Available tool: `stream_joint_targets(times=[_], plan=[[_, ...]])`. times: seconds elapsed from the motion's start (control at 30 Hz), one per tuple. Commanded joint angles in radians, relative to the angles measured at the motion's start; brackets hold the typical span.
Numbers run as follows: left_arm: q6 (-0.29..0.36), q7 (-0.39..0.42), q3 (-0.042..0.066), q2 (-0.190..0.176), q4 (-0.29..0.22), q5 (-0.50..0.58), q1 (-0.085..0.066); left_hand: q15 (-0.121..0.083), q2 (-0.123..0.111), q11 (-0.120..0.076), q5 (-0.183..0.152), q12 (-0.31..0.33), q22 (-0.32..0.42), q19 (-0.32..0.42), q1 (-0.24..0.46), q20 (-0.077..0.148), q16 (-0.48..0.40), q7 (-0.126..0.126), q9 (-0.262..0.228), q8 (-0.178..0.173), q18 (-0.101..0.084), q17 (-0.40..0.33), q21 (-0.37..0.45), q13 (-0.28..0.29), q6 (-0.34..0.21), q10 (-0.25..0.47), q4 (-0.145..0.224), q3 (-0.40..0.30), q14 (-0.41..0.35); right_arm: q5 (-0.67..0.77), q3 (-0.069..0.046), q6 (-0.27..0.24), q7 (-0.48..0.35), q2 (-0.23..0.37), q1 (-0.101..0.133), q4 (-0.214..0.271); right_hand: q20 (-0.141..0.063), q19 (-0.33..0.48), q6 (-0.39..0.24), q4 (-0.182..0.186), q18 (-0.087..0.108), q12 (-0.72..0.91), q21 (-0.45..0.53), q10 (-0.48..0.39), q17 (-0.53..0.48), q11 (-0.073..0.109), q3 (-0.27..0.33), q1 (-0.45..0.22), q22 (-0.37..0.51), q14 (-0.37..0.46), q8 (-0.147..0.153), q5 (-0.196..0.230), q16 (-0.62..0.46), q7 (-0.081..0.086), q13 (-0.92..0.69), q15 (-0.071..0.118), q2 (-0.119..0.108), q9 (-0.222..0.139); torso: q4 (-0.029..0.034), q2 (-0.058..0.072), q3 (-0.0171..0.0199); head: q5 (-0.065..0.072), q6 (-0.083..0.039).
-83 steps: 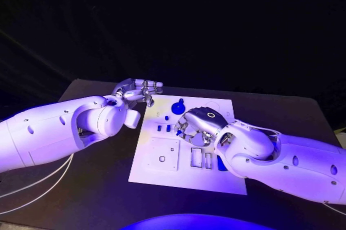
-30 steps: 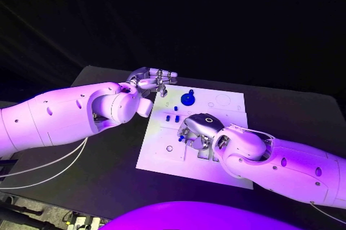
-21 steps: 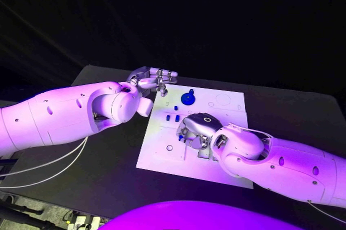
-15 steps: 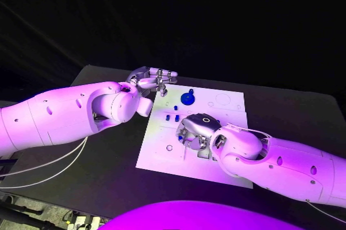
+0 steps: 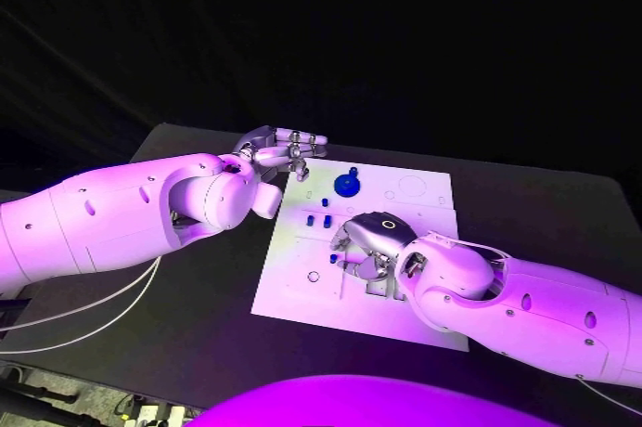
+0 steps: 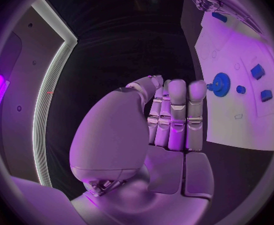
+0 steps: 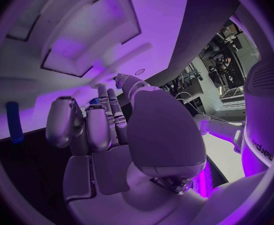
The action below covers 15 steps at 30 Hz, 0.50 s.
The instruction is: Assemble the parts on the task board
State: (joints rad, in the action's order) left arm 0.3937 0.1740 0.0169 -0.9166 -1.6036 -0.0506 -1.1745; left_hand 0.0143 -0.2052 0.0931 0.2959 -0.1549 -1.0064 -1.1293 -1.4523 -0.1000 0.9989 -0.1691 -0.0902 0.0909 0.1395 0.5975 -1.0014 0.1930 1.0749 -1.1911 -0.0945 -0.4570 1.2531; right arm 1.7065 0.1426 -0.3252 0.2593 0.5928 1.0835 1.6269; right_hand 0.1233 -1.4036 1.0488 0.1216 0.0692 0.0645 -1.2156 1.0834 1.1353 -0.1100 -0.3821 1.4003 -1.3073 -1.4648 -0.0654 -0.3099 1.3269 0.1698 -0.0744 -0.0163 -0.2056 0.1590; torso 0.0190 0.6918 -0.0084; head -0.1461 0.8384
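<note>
Black table (image 5: 187, 325) under a dark room carries the white task board (image 5: 301, 292) in its middle, with blue parts (image 5: 347, 184) on its far half. The left hand (image 5: 278, 152), fingers together and holding nothing, hovers at the board's far left corner. The right hand (image 5: 364, 246) rests over the board's middle; whether it holds something I cannot tell, and no writing is readable.

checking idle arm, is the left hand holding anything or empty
Empty. The left hand has its fingers curled in together with nothing between them, hovering off the task board's far left corner.
</note>
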Motion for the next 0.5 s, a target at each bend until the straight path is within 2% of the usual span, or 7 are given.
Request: stream_joint_targets(times=[0.03,0.13,0.3,0.4,0.47,0.5], plan=[[-0.013,0.0,0.001,0.001,0.0,0.004,-0.001,-0.002,0.008,-0.001,0.003,-0.004,0.001,0.002,-0.001,-0.002,-0.005,-0.001,0.001,-0.005,0.014,-0.004,0.004,0.0,-0.003,0.005,0.002,0.002,-0.008,0.019,-0.002,-0.059,0.014,0.027,0.006,0.029,0.0,0.005,-0.006,-0.001,0.008,0.008,0.004,-0.008,-0.008,0.0,0.008,-0.009,-0.124,-0.011,0.001,-0.001,-0.007,-0.003,0.001,-0.006,0.001,-0.001,0.0001,0.0,0.0006,0.004,-0.005],[-0.015,-0.001,0.001,0.0,0.0,0.004,-0.001,-0.002,0.008,-0.001,0.004,-0.005,0.0,0.002,-0.002,-0.002,-0.007,-0.002,0.001,-0.005,0.014,-0.007,0.004,0.0,-0.003,0.005,0.002,0.002,-0.009,0.014,-0.006,-0.058,0.019,0.066,0.02,0.065,0.0,0.004,-0.004,-0.003,0.008,0.014,0.004,-0.007,-0.013,0.003,0.015,-0.012,-0.124,-0.011,0.0,0.001,-0.01,-0.006,0.001,-0.005,0.0,-0.003,0.0,0.0,-0.0003,0.008,-0.009],[-0.016,-0.002,0.001,-0.002,0.0,0.004,-0.001,-0.002,0.009,-0.001,0.004,-0.005,0.0,0.001,-0.002,-0.002,-0.008,-0.002,0.001,-0.005,0.014,-0.008,0.004,0.0,-0.003,0.005,0.003,0.002,-0.01,-0.009,-0.018,-0.028,0.023,0.151,0.063,0.117,-0.002,0.003,-0.006,-0.005,0.009,0.023,0.006,-0.005,-0.015,0.008,0.028,-0.017,-0.123,-0.012,0.0,0.002,-0.012,-0.016,0.001,-0.001,-0.002,-0.005,-0.0019,-0.001,-0.0005,0.024,-0.016],[-0.017,-0.002,0.0,-0.003,0.001,0.004,-0.001,-0.002,0.009,0.0,0.004,-0.005,0.0,0.001,-0.002,-0.002,-0.009,-0.002,0.001,-0.004,0.014,-0.009,0.004,0.0,-0.003,0.005,0.003,0.002,-0.011,-0.028,-0.023,0.004,0.016,0.196,0.096,0.121,-0.004,0.003,-0.011,-0.005,0.009,0.028,0.011,-0.011,-0.016,0.012,0.048,-0.025,-0.121,-0.014,0.001,-0.004,-0.012,-0.02,0.003,0.001,-0.007,-0.009,-0.003,-0.001,-0.0008,0.035,-0.021],[-0.018,-0.003,0.0,-0.004,0.001,0.004,-0.001,-0.002,0.009,0.0,0.004,-0.005,0.0,0.001,-0.002,-0.002,-0.009,-0.002,0.001,-0.004,0.014,-0.009,0.004,0.0,-0.003,0.005,0.003,0.002,-0.011,-0.048,-0.025,0.02,-0.004,0.219,0.112,0.109,-0.004,0.013,-0.025,0.002,0.013,0.03,0.036,-0.03,-0.022,0.009,0.091,-0.043,-0.111,-0.014,0.002,-0.001,-0.016,-0.02,0.005,0.002,-0.012,-0.014,-0.0031,-0.002,-0.0008,0.039,-0.024],[-0.018,-0.003,0.0,-0.004,0.001,0.004,-0.001,-0.002,0.009,0.0,0.004,-0.005,0.0,0.001,-0.002,-0.002,-0.009,-0.002,0.001,-0.004,0.014,-0.009,0.004,0.0,-0.003,0.005,0.003,0.002,-0.011,-0.056,-0.025,0.026,-0.014,0.227,0.118,0.101,-0.003,0.018,-0.036,0.003,0.015,0.031,0.051,-0.046,-0.028,0.007,0.124,-0.04,-0.105,-0.013,0.001,0.007,-0.02,-0.019,0.006,0.001,-0.004,-0.018,-0.004,-0.003,-0.0013,0.041,-0.027]])
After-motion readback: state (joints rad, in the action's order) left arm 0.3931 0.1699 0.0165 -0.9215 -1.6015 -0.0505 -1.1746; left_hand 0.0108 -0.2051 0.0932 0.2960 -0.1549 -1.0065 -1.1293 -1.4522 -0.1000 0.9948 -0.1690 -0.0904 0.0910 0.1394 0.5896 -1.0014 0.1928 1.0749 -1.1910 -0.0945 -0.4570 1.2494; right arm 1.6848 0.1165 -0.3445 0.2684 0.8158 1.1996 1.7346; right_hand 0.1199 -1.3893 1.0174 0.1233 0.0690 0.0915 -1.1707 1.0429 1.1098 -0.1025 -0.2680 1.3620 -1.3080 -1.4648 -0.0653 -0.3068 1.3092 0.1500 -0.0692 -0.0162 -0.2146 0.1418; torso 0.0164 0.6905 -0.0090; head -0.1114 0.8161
